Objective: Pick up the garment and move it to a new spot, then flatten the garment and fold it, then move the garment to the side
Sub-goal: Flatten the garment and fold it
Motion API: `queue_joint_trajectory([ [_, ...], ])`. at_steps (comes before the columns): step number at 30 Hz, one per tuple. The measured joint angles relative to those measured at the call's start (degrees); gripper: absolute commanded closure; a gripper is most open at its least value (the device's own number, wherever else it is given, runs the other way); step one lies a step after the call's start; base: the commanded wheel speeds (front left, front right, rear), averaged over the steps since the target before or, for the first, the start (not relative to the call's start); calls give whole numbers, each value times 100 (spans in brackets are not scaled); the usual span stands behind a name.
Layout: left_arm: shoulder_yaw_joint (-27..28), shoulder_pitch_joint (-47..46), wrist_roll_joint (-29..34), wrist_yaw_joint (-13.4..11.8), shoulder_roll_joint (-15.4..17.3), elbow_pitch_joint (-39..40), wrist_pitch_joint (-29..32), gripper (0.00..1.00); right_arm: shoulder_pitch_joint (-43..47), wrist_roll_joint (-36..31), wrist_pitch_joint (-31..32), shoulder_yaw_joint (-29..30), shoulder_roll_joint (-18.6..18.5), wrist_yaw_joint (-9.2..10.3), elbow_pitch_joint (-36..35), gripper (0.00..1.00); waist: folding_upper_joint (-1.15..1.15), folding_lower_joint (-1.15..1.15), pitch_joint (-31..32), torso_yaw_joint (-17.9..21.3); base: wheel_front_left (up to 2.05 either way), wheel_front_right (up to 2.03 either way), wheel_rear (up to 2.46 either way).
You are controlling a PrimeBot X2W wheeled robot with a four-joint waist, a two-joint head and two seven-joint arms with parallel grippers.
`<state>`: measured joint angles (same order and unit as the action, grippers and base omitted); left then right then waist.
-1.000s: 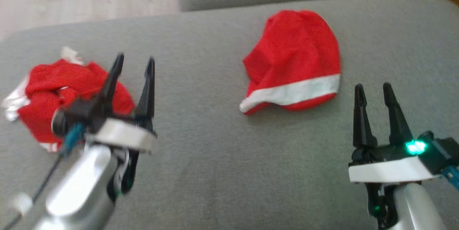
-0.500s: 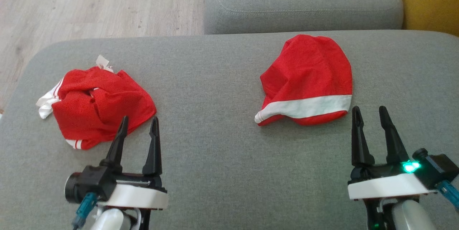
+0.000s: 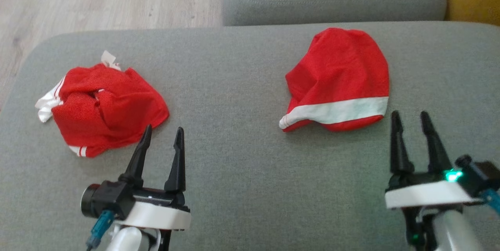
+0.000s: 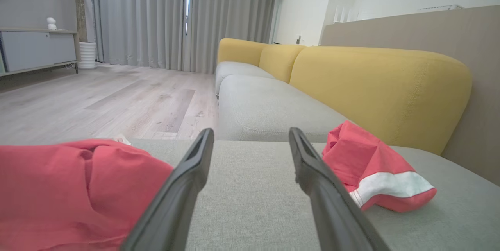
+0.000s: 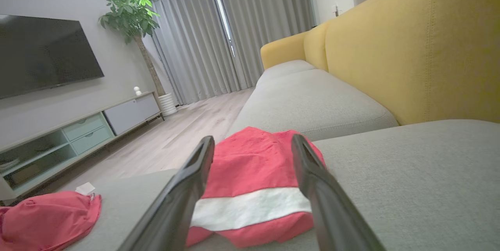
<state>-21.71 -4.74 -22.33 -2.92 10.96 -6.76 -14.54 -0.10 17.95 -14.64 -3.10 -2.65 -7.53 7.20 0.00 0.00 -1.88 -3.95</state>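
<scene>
L pincer [image 3: 164, 128] fingers apart, empty, tips just beside near edge of crumpled red garment [image 3: 105, 110]. R pincer [image 3: 409, 112] also apart, empty, tips near red garment w/ white band [image 3: 343, 75]. Both garments lie on grey sofa seat [image 3: 242, 173], well apart

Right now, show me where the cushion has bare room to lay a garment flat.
Widest bare cushion: between the left garment and the right garment, running forward between the left fingers and right fingers. A narrower strip lies right of the right garment. Crowded: the left end, where garment and fingers sit close.
</scene>
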Motion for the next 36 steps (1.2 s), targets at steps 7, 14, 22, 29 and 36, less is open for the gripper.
queue_joint_trajectory([
  [7, 121, -145, 181, 281, -167, -172, 0, 0, -1111, -85, 14, 846, 5, 0, 1493, 0, 0, 1, -338, -174, 0, 0, 0],
  [14, 145, -349, 283, 452, -339, -296, -1, 0, -2172, -294, 216, 1439, 0, 0, 3076, 0, 0, 1, -591, -455, 0, 0, 0],
  [22, 177, -377, 382, 592, -475, -399, 0, 0, -2891, -795, 261, 2274, -2, 0, 4468, 0, 0, 1, -812, -692, 0, 0, 0],
  [29, 314, -517, 424, 655, -592, -416, -1, 0, -3479, -1043, 199, 2435, -13, 0, 5376, 0, 0, 1, -986, -759, 0, 0, 0],
  [36, 347, -588, 476, 712, -637, -415, 0, 0, -3919, -1204, 92, 2418, -82, 0, 5993, 48, 0, 0, -1105, -703, 0, 0, 0],
])
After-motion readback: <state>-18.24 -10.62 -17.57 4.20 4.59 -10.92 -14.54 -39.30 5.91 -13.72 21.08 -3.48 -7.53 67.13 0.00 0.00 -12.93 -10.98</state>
